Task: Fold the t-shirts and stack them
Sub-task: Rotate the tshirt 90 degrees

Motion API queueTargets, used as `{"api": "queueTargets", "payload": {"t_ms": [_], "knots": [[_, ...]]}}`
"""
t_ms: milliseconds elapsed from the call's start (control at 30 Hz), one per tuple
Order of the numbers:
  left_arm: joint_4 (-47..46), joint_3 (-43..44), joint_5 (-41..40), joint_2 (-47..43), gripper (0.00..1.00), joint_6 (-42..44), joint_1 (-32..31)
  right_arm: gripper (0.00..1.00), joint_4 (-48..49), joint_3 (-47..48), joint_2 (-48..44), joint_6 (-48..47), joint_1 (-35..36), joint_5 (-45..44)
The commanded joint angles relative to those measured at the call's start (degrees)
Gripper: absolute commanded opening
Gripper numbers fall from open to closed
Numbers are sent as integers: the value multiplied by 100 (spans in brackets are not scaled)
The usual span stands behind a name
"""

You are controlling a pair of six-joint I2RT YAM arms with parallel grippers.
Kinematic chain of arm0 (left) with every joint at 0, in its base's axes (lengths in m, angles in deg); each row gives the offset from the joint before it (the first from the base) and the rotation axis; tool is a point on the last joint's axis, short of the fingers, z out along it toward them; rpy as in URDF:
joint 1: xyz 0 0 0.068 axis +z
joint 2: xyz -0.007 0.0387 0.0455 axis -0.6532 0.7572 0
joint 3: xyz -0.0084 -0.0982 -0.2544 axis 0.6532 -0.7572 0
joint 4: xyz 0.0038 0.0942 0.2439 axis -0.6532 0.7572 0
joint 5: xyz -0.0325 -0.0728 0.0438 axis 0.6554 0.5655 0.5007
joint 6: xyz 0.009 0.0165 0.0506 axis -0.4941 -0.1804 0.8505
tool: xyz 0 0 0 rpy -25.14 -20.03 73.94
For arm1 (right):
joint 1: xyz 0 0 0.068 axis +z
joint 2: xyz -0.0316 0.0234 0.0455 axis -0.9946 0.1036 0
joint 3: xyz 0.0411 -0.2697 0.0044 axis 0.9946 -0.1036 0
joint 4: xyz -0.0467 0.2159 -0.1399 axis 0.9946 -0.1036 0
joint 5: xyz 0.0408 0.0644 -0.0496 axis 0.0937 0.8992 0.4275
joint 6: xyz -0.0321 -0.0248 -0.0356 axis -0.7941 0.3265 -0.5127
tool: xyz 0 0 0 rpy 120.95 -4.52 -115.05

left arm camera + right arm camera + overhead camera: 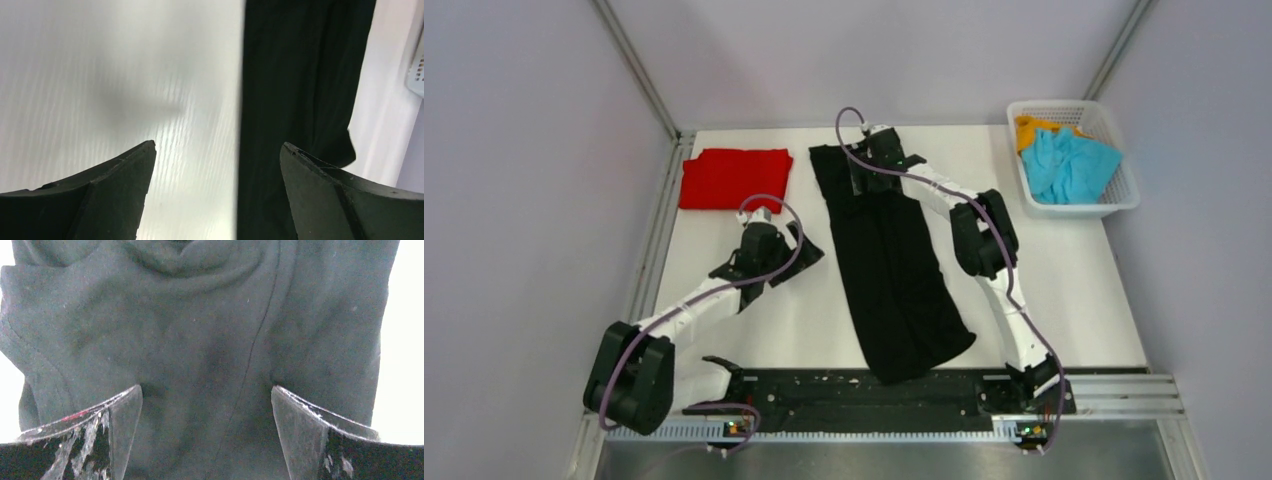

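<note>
- Top view. Logged black t-shirt (889,270) as a long narrow strip down the middle of the table (1064,280), running from the far edge to the near edge, with the near end slanting right.
- Logged red t-shirt (734,178) folded into a flat rectangle at the far left corner, apart from the black one.
- Logged white basket (1127,196) at the far right corner, holding a cyan garment (1069,165) and, towards its far left, an orange garment (1029,128).
- Found left gripper (802,255) over bare table between the two shirts, just left of the black strip.
- Found right gripper (869,180) over the far end of the black t-shirt.
- Left wrist view. Noted left gripper (217,145) with fingers spread wide, nothing between them.
- Below it, saw white table (100,75) on the left and the straight edge of the black t-shirt (300,75) on the right. Glimpsed a corner of the basket (417,75) at the far right of the view.
- Right wrist view. Noted right gripper (206,387) with fingers apart, pinching nothing.
- Saw black t-shirt (200,315) filling the view, wrinkled, with a seam line down the cloth. Could not tell whether the fingertips touch the cloth.
</note>
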Motion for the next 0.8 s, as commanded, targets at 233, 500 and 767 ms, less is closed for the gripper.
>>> {"api": "queueTargets", "payload": {"t_ms": [233, 500, 767], "knots": [[-621, -426, 227, -549, 99, -249, -117, 97, -1353, 977, 1001, 1138, -632, -1287], [-428, -55, 605, 56, 99, -191, -714, 99, -1789, 925, 890, 1801, -956, -1720], [392, 338, 1201, 400, 99, 326, -1906, 99, -1946, 1381, -127, 1033, -945, -698]]}}
